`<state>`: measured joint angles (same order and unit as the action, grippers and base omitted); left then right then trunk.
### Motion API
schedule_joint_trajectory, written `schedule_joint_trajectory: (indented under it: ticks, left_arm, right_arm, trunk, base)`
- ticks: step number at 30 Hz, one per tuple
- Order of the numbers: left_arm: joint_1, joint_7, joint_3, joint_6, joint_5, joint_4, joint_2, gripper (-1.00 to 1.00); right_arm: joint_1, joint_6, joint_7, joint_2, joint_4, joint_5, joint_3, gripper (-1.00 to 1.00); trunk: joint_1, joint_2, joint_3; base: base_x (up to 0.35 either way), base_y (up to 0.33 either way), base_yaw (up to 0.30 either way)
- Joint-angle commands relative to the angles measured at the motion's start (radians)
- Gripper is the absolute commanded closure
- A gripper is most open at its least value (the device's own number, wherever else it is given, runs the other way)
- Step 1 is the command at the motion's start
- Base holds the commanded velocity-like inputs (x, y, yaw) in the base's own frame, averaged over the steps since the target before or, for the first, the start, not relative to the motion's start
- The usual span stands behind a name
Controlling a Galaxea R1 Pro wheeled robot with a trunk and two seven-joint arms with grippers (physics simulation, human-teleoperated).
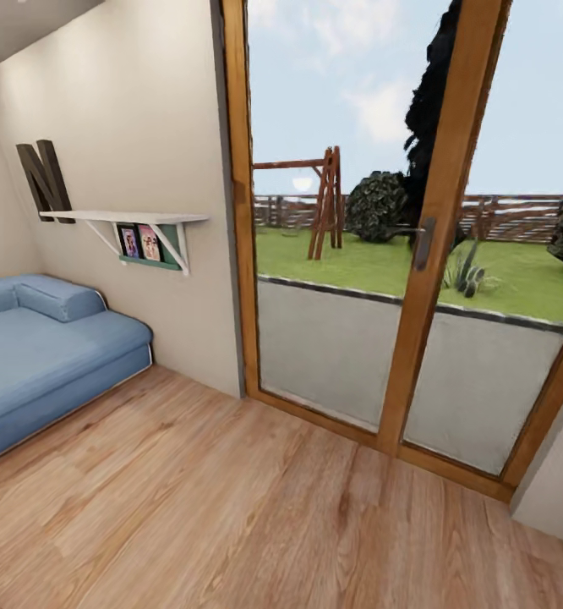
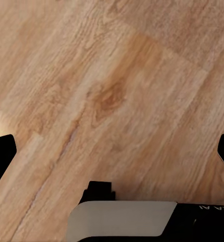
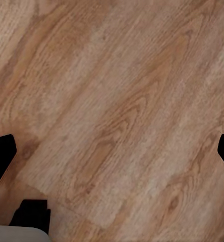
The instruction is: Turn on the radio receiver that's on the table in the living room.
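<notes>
Nothing of the radio or its table is before you, only the blue sofa (image 1: 36,355) and the wood-framed glass door (image 1: 417,245), so driving on risks striking that glass; both grippers (image 2: 112,151) (image 3: 112,151) hang spread over the light wood plank floor (image 1: 231,507).

Big dark letter "N" (image 1: 45,179) on the wall shelf (image 1: 125,217).
</notes>
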<state>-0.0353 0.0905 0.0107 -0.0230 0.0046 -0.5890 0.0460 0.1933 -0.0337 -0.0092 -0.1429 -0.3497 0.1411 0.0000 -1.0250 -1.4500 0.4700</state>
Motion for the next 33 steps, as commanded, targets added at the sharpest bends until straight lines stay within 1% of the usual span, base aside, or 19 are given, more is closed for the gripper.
schedule_joint_trajectory:
  ticks: [1, 21, 33]
  left_arm:
    - [0.000, 0.000, 0.000, 0.000, 0.000, 0.000, 0.000, -1.00]
    - [0.000, 0.000, 0.000, 0.000, 0.000, 0.000, 0.000, -1.00]
    - [0.000, 0.000, 0.000, 0.000, 0.000, 0.000, 0.000, -1.00]
  right_arm:
    - [0.000, 0.000, 0.000, 0.000, 0.000, 0.000, 0.000, -1.00]
    - [0.000, 0.000, 0.000, 0.000, 0.000, 0.000, 0.000, -1.00]
    - [0.000, 0.000, 0.000, 0.000, 0.000, 0.000, 0.000, -1.00]
  trunk:
    - [0.000, 0.000, 0.000]
    - [0.000, 0.000, 0.000]
    - [0.000, 0.000, 0.000]
  base:
    - [0.325, -0.083, 0.264]
    - [0.325, -0.081, 0.264]
    - [0.325, -0.013, 0.270]
